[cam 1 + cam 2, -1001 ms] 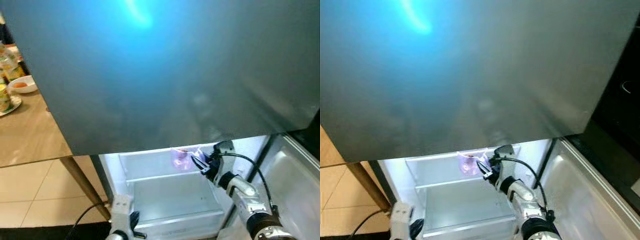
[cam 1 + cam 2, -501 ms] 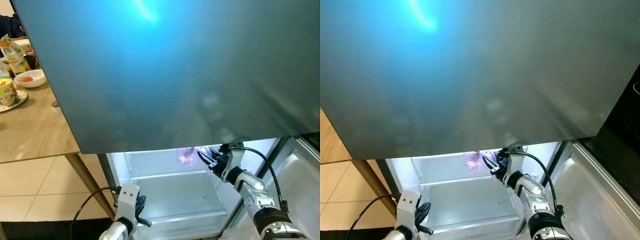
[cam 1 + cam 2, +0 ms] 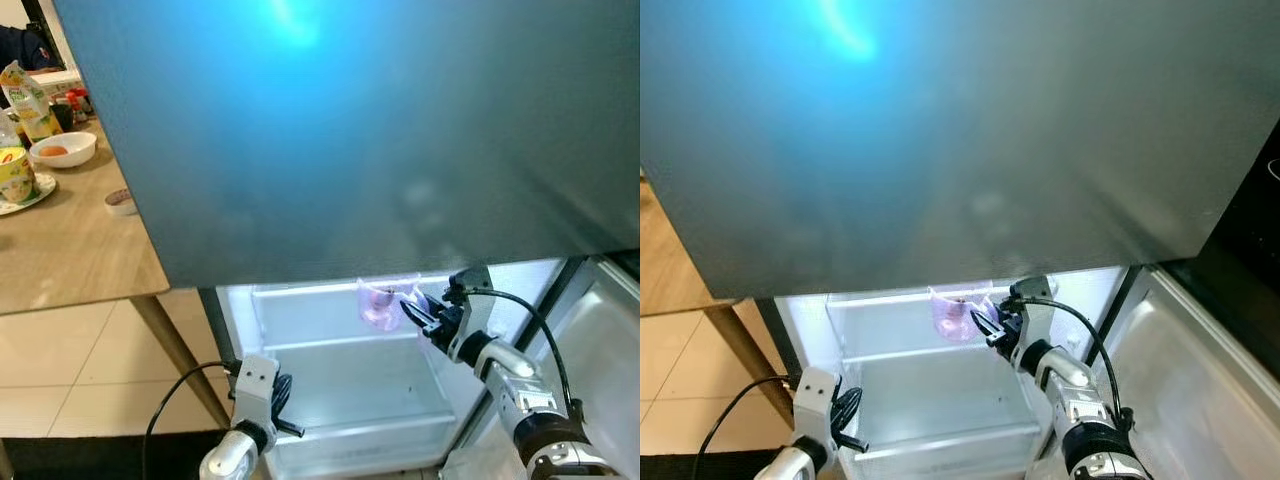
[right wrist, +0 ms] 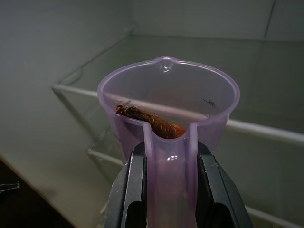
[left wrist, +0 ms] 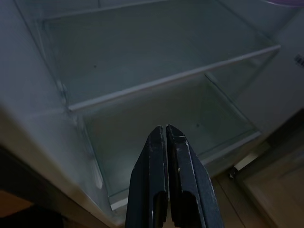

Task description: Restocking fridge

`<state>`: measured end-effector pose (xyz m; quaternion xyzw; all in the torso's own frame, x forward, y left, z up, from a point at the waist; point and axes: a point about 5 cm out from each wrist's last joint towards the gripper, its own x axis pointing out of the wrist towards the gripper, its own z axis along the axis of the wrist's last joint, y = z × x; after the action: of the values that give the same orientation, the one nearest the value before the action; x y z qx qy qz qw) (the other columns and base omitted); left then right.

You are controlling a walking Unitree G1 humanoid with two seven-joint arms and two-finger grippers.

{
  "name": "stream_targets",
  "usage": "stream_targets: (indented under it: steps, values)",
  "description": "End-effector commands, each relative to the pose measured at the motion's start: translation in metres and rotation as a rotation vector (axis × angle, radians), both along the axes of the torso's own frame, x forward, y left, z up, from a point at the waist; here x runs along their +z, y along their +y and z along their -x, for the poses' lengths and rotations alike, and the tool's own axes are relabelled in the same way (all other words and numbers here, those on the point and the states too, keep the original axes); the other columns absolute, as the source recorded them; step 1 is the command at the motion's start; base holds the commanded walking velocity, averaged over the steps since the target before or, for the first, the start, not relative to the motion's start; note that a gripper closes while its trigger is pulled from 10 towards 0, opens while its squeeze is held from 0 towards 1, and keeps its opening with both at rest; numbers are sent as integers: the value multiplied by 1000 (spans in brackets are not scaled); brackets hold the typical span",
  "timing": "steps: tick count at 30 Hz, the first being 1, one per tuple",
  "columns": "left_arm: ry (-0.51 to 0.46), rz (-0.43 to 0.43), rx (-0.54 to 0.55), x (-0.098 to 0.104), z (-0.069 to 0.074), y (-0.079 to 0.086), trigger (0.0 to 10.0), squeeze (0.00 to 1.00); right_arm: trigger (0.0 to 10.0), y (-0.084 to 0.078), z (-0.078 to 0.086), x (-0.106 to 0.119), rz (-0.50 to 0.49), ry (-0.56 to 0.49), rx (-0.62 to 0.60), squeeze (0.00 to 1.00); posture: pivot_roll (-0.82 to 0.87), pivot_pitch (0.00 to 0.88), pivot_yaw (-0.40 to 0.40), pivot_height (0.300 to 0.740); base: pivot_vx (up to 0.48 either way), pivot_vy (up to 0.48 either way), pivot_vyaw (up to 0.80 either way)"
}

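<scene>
Right gripper (image 4: 166, 190), its two black fingers clamped on the handle of a translucent purple plastic measuring cup (image 4: 167, 118) containing a brownish-orange item, holds it upright above the glass shelf (image 3: 335, 345) inside the open, lit fridge compartment (image 3: 290, 310), while the left gripper (image 5: 166, 183), fingers pressed together, hangs low before the lower drawer (image 5: 180, 128).
</scene>
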<state>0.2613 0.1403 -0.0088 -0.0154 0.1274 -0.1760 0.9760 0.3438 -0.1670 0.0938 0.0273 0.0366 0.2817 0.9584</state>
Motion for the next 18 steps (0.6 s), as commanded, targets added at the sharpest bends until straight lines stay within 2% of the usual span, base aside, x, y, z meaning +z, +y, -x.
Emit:
stream_targets:
  steps: [1,8,16,18]
  values:
    - [15,19,0,-3,3,-6,10000,0,10000,-1,0,2,-12,-7,-4,0,-88,0,11,625,0,0,0]
    - [9,26,-10,-2,2,-9,10000,0,10000,-2,-1,4,-8,-16,-9,0,-88,0,11,590,0,0,0]
    - [6,25,-23,-2,2,-13,10000,0,10000,-2,-1,8,-32,-37,2,0,-88,0,12,590,0,0,0]
    - [1,28,-27,-1,2,-14,10000,0,10000,2,1,11,-43,-52,49,0,-88,0,12,590,0,0,0]
